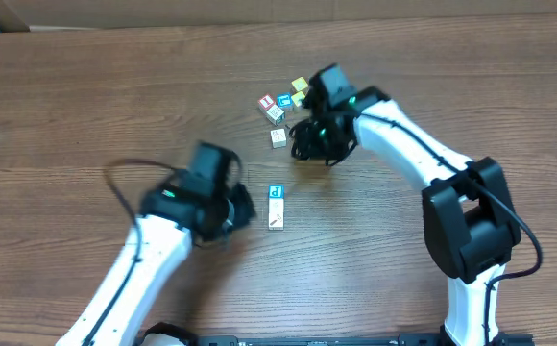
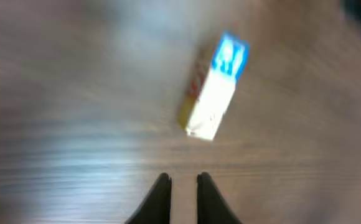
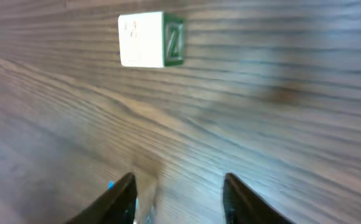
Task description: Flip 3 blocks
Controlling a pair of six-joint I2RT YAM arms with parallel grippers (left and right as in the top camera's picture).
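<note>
The green-marked block is lying at eleven o'clock from the right gripper, jaws open and empty, while the left gripper is hovering nearly closed.

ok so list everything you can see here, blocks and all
table: 1, brown wood, under everything
red-bordered block: 1, red and pale, far centre, left end of the cluster
other clustered blocks: about 4, blue, yellow, pale, beside it
green-marked block: 1, pale, just nearer than the cluster
blue-letter block: 1, blue on pale, table centre
pale blocks: 2, whitish, in a row against the blue-letter block's near side
left gripper: 1, black, nearly shut, empty, left of the centre blocks
right gripper: 1, black, open, empty, by the cluster
</note>
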